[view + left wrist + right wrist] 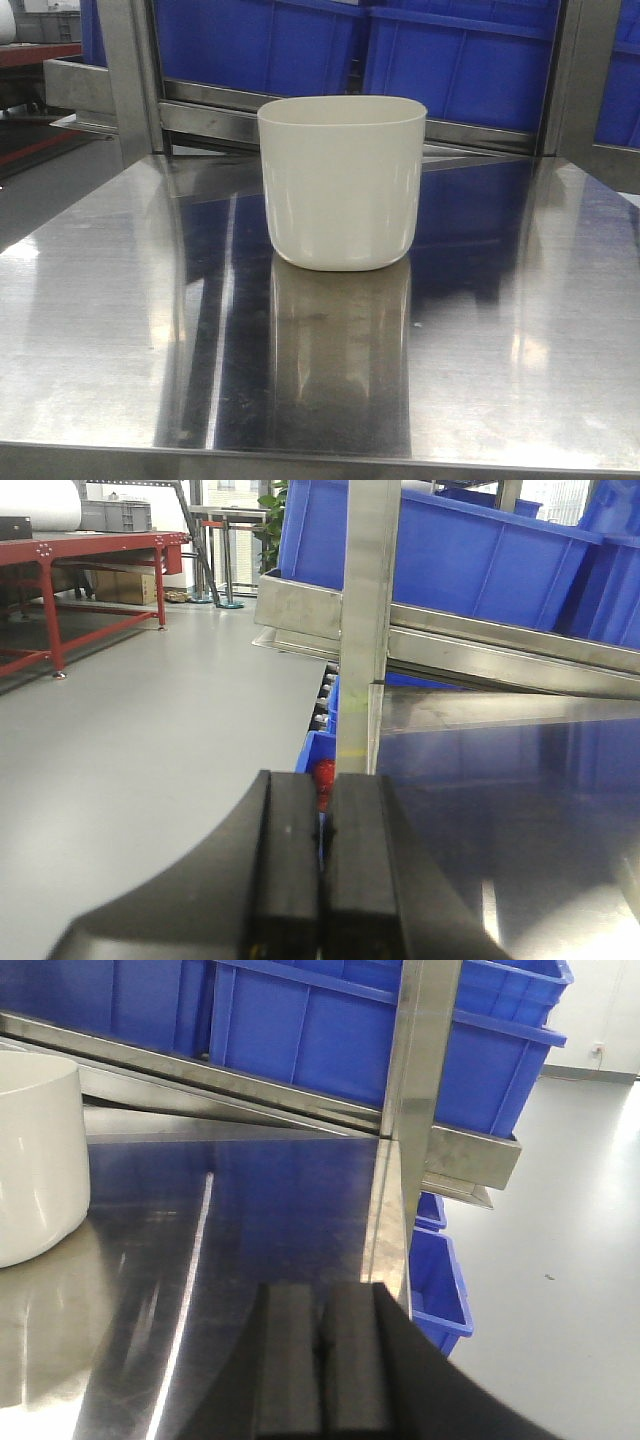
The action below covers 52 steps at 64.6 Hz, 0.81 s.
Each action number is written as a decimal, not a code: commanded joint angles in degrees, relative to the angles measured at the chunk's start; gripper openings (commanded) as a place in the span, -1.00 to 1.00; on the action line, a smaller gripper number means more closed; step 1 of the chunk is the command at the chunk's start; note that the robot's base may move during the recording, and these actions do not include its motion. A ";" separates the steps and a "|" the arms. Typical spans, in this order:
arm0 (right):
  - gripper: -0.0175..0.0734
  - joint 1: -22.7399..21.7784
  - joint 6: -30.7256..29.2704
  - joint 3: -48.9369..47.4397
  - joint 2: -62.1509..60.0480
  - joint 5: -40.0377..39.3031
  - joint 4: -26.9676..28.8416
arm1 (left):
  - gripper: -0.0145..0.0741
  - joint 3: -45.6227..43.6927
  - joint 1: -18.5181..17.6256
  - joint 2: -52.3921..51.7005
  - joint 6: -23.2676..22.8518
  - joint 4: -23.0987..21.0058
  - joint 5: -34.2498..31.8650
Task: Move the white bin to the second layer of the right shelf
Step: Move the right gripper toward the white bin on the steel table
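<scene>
The white bin (340, 185) stands upright and empty-looking on the mirror-like steel tabletop (120, 330), near its back middle. In the right wrist view the white bin (35, 1155) shows at the left edge, well left of and beyond my right gripper (322, 1305), which is shut with nothing between its pads and hovers near the table's right edge. My left gripper (322, 820) is shut and empty too, by the table's left edge; the bin is out of its view. I cannot make out the right shelf second layer.
A steel rack rail (350, 120) carrying large blue crates (300, 45) runs behind the table. Upright steel posts (365, 620) (415, 1080) stand at the table's back corners. A blue crate (435, 1280) sits low beside the right edge. A red bench (60, 560) stands across the grey floor.
</scene>
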 commanded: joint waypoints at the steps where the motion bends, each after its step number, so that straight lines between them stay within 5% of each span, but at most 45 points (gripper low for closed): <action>1: -0.50 -0.14 0.09 0.02 -0.68 -5.12 -0.65 | -0.48 1.56 -0.36 -0.87 -0.30 -0.30 -4.77; 21: -0.50 -0.14 0.04 -0.66 -0.68 -8.17 -0.95 | -0.48 1.56 -0.36 -0.87 -0.30 -0.30 -4.77; 36: -0.50 -0.14 0.00 -16.41 4.54 11.28 -10.99 | -0.48 1.56 -0.36 -0.87 -0.30 -0.30 -4.77; 44: -0.50 -0.14 -0.42 -25.30 13.08 14.06 -13.23 | -0.48 1.56 -0.36 -0.87 -0.30 -0.30 -4.77; 52: -0.50 0.03 -7.15 -30.55 23.37 13.58 -13.48 | -0.48 1.56 -0.36 -0.87 -0.30 -0.30 -4.77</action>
